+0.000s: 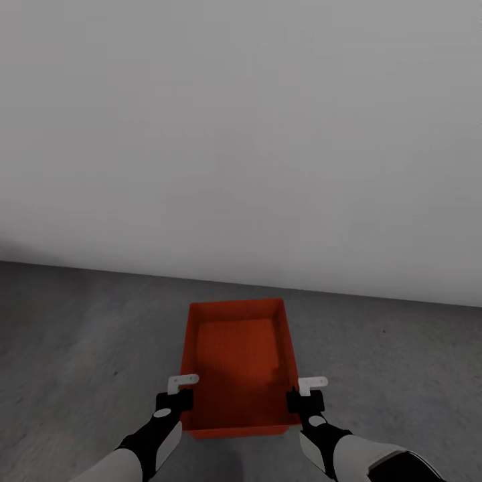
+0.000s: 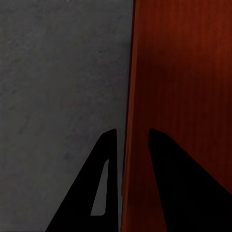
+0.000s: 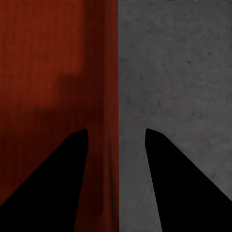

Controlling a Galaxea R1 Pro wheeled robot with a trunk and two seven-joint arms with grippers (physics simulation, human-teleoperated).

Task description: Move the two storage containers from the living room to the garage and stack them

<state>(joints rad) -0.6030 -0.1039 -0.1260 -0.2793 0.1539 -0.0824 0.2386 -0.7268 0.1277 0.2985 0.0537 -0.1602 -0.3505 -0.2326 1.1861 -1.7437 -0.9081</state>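
While the red box [image 1: 237,361] is sitting low over the grey floor [image 1: 80,348] near the wall [image 1: 241,134], its long side is pointing away from the robot, nothing lying inside. Left gripper [image 2: 131,145] and right gripper [image 3: 116,140] are each straddling a side wall, fingers spread.

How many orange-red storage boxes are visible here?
1. The orange-red rectangular open-top box is on the dark grey concrete floor near the pale grey wall, between both end effectors. A second may be nested, hidden.
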